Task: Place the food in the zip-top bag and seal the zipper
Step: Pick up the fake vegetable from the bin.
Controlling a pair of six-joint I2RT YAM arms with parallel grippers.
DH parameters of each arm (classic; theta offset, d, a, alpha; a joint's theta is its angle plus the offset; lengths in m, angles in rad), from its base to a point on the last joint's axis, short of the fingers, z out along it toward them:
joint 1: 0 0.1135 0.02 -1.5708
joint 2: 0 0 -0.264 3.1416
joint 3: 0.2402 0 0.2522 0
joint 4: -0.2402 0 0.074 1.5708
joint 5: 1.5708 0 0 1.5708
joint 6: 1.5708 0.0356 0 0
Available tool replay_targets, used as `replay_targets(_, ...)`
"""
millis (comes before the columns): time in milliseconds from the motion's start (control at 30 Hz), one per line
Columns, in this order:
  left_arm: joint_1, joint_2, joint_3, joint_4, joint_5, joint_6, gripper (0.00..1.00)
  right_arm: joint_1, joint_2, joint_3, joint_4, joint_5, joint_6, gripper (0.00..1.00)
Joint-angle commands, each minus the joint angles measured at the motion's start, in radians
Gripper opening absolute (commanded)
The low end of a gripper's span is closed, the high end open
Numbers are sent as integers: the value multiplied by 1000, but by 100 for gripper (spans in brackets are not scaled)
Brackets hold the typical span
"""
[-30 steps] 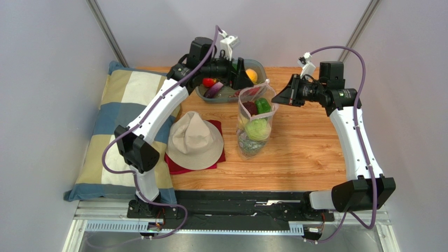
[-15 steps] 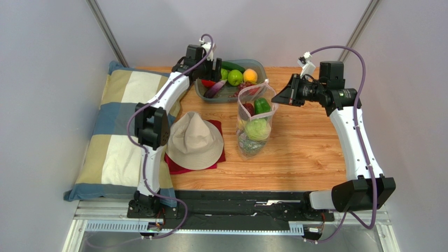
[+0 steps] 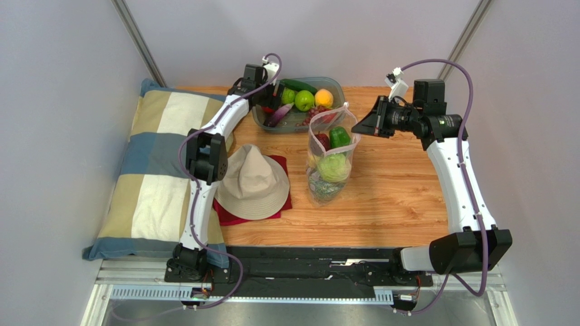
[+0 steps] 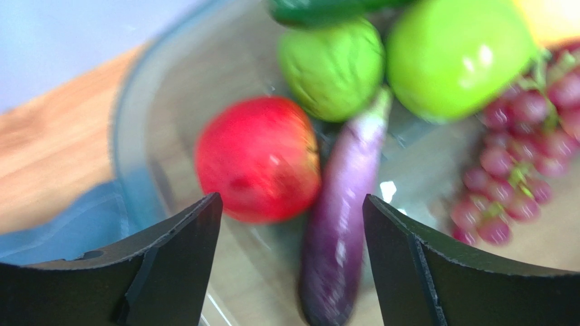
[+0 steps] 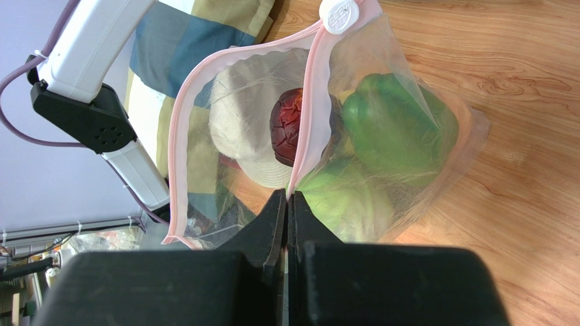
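Observation:
The clear zip-top bag (image 3: 331,155) stands open mid-table and holds a cabbage (image 3: 333,167), a green pepper (image 5: 391,129) and a dark red fruit (image 5: 291,122). My right gripper (image 5: 286,198) is shut on the bag's pink zipper (image 5: 310,119) at the mouth rim and holds it up. My left gripper (image 4: 291,204) is open over the grey bowl (image 4: 146,115), its jaws either side of a red peach (image 4: 257,157) and a purple eggplant (image 4: 344,210). The bowl also holds a small green fruit (image 4: 332,68), a green apple (image 4: 456,51) and grapes (image 4: 527,170).
A beige hat (image 3: 252,180) lies on a red cloth (image 3: 231,216) left of the bag. A checked pillow (image 3: 153,170) fills the table's left side. The grey bowl (image 3: 262,123) sits at the back. A white slider (image 5: 339,15) sits on the zipper's far end.
My left arm has swung back from over the bowl's right part to its left end and dropped low over the peach and eggplant. The right arm and bag have not moved.

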Motion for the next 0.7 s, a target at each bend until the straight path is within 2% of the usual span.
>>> replay_targets(0,-3,-122,-115,10,124,30,82,4,4,38,23,-1,-23,0)
replay_targets(100,-4,-139,-131,-17,192,30,77,4,12,39,23,-7,-23,0)
replay_targets(300,-9,-41,-4,-161,163,34,74,4,18,45,20,-13,-24,0)
replay_targets(400,-13,5,30,-183,145,37,74,4,18,47,18,-16,-24,0)
replay_targets(667,-22,31,33,-209,113,66,71,4,18,53,15,-18,-21,0)
